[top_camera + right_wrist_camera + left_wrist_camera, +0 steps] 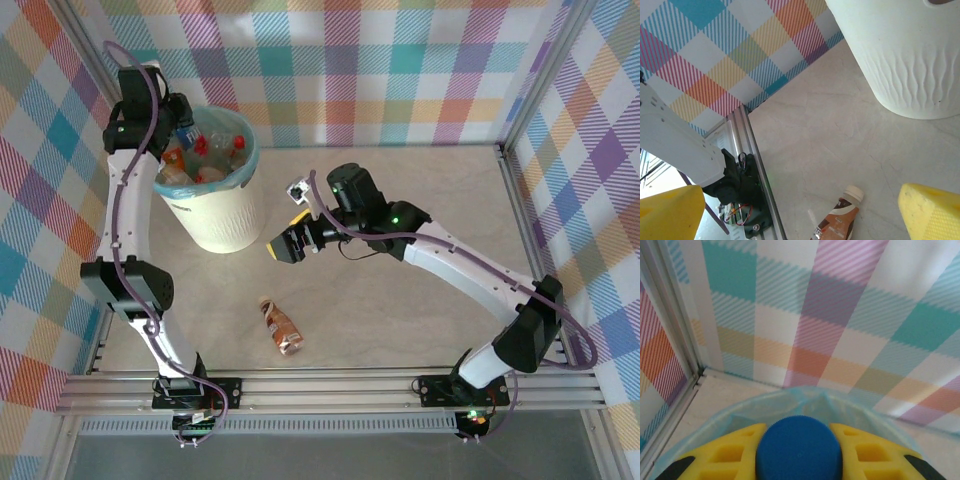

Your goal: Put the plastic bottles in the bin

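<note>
**Top external: one brown bottle out on the bench, bin pile too jumbled to count**

From up there my left pincer [183,128] hangs over the far-left rim of the bin [220,215]. It's half lost behind its own arm and the purple cable [150,100], so I can't make out what it's got. The left wrist cam sorts that out: my yellow fingers [735,452] are clamped on a blue-capped bottle [799,452]. The cap hides everything below it, so colour and label are anyone's guess. Just past it is the teal bag [805,392] folded over the bin rim, pretty blurry.

Inside the bin is a heap of bottles [215,150] with red caps and orange bits, overlapping too much to count.

My right pincer [284,245] is spread wide with nothing in it, hovering over the bench [420,180] just right of the bin. On the right wrist cam the finger tips [670,212] poke in at the bottom corners, and the bin's white rippled wall is cropped at the top right.

A brown bottle [282,328] lies on its side on the bench, nearer me than the bin and apart from both pincers. The right wrist cam catches its white cap [854,192] and shoulder, with the rest cut off by the bottom edge.
</note>
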Tool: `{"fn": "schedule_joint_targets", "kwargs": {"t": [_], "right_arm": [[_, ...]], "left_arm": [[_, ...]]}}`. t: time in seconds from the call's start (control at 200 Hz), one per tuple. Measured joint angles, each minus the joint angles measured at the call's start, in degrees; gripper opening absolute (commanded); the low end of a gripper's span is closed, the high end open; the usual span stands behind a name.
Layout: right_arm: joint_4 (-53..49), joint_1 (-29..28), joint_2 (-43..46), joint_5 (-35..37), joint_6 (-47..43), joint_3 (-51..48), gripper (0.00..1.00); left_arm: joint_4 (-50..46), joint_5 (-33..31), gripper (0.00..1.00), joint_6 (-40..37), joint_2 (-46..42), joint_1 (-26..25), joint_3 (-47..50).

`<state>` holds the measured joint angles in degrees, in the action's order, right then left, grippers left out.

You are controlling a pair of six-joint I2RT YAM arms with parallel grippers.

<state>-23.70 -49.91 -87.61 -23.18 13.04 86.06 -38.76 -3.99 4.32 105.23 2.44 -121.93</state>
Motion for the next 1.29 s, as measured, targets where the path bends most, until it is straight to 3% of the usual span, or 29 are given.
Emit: {"fn": "schedule_joint_targets", "kwargs": {"t": [0.07,0.265,0.55,0.81,0.995,1.2,1.295], "right_arm": [[-0.44,0.0,0.0,-0.07,-0.07,0.31,0.99],[-0.85,-0.13,-0.04,-0.15,-0.17,0.55,0.99],[-1.25,-0.55,-0.11,-0.5,-0.2,0.63,0.98],[-1.79,-0.9,-2.21,-1.57,-0.2,1.73,0.97],[-2.64,-1.46,-4.31,-2.27,-0.17,2.99,0.97],[-3.34,-1.73,-5.38,-3.28,-0.17,3.45,0.96],[-3.98,-1.86,-6.08,-3.65,-0.17,3.63,0.95]], "left_arm": [[-0.24,0.31,0.6,-1.16,0.72,0.0,0.39],[-0.11,1.42,0.61,-1.4,0.79,0.0,0.57],[-0.33,1.62,0.37,-1.92,0.94,0.0,0.5],[-3.8,-0.7,0.35,-2.01,7.02,0.02,-7.82],[-5.18,-1.68,0.22,0.35,12.72,0.13,-19.47],[-6.71,-1.2,0.19,3.04,17.11,0.48,-24.22],[-8.17,-0.04,0.08,3.69,19.15,0.5,-24.24]]}}
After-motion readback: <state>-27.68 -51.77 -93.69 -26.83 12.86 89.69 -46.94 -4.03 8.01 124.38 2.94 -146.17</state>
